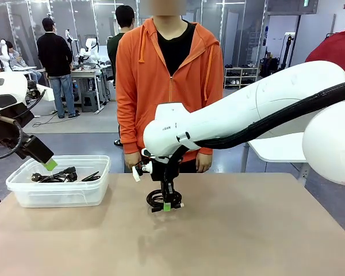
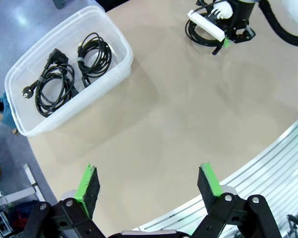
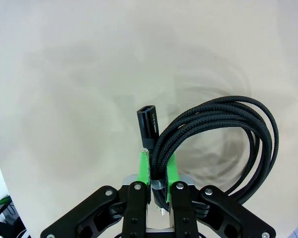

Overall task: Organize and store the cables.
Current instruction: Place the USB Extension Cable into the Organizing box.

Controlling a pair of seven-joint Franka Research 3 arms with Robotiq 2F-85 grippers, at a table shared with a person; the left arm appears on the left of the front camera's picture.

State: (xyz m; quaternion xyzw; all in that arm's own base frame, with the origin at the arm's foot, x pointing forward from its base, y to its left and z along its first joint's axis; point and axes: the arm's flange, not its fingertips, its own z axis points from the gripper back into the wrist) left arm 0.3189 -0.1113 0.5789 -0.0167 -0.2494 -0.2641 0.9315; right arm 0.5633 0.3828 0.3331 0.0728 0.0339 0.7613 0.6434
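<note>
A braided black coiled cable (image 3: 223, 144) with a flat black connector hangs in my right gripper (image 3: 158, 171), which is shut on its strands. In the front view this cable (image 1: 157, 199) dangles just above the table's middle under the right gripper (image 1: 168, 204). Two more coiled cables (image 2: 57, 79) lie in the clear plastic bin (image 2: 120, 47); they also show in the bin (image 1: 57, 196) at the table's left as dark cables (image 1: 60, 175). My left gripper (image 2: 149, 187) stands open, high above the table. From the front, the left gripper (image 1: 46, 162) hovers over the left part of the bin, near its far rim.
A person in an orange hoodie (image 1: 169, 80) stands at the far side of the table, arms down. The tan tabletop (image 1: 247, 230) is bare to the right and front. Its curved metal-trimmed edge (image 2: 268, 158) shows in the left wrist view.
</note>
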